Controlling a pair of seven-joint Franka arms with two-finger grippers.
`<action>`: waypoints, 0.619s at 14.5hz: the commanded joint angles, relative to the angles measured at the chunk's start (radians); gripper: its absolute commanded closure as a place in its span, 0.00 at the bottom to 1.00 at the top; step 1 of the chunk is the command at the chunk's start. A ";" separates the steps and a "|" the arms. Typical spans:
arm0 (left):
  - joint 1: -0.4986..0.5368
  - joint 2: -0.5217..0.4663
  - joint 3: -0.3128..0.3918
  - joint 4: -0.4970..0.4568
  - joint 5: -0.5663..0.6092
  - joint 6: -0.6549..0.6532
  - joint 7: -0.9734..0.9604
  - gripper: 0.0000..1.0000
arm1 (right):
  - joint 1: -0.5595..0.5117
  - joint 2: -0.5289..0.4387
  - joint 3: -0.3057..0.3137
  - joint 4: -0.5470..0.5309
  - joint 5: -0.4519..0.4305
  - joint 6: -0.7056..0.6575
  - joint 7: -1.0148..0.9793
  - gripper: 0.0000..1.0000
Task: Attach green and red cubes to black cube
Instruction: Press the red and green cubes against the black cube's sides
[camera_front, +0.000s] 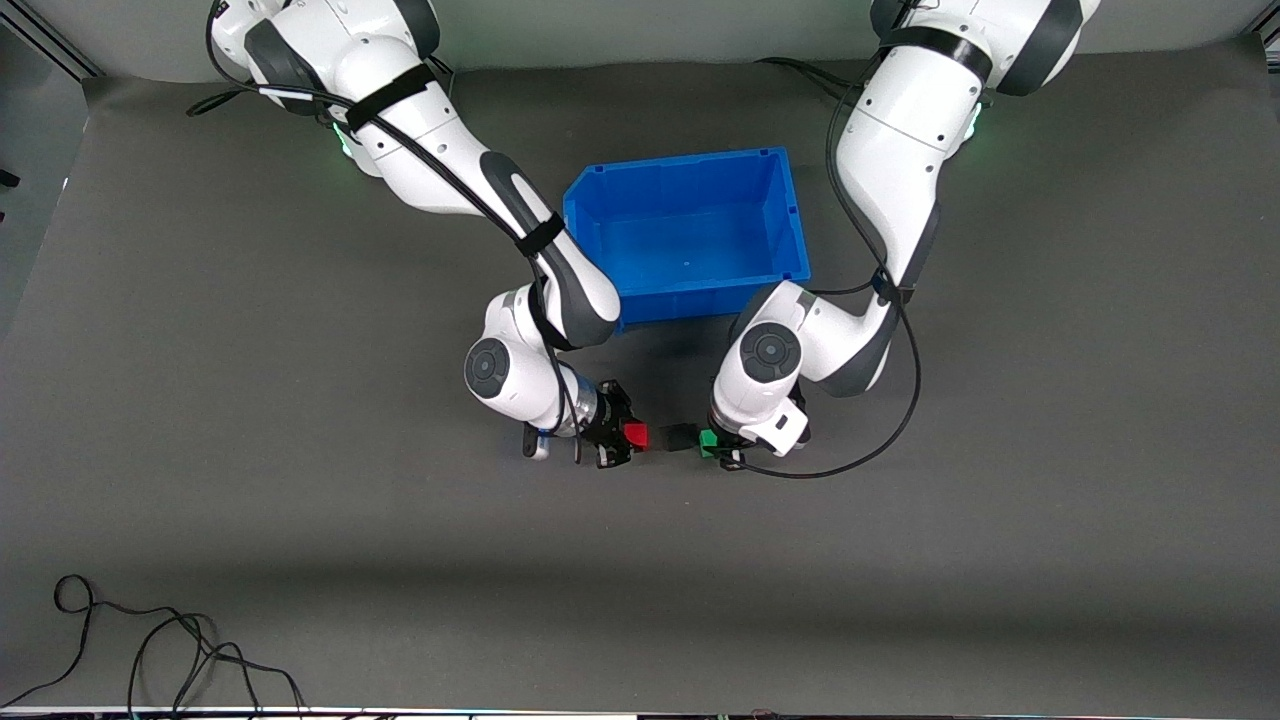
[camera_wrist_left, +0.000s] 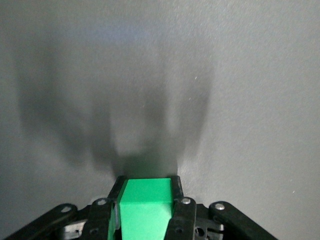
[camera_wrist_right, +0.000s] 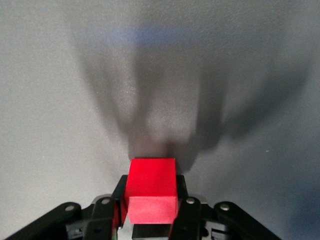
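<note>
Centrally, the black cube (camera_front: 681, 437) lies between both grippers. Right gripper (camera_front: 622, 437) clamps the red cube (camera_front: 636, 435); left gripper (camera_front: 722, 446) clamps the green cube (camera_front: 708, 439), nearly touching it.

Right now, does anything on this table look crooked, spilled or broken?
Nothing stands out. The right gripper is shut on the red cube and the left gripper on the green cube, squarely, with the black cube between them on the grey mat. The blue bin sits upright, farther from the front camera.
</note>
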 joint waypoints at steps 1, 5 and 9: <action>-0.029 0.024 0.016 0.030 0.006 -0.003 -0.043 1.00 | 0.020 0.020 -0.012 0.030 -0.014 0.012 0.001 0.74; -0.029 0.020 0.016 0.027 0.010 -0.020 -0.041 1.00 | 0.036 0.029 -0.012 0.048 -0.011 0.012 0.002 0.75; -0.029 0.021 0.016 0.029 0.009 -0.017 -0.043 1.00 | 0.042 0.040 -0.012 0.070 -0.010 0.012 0.005 0.75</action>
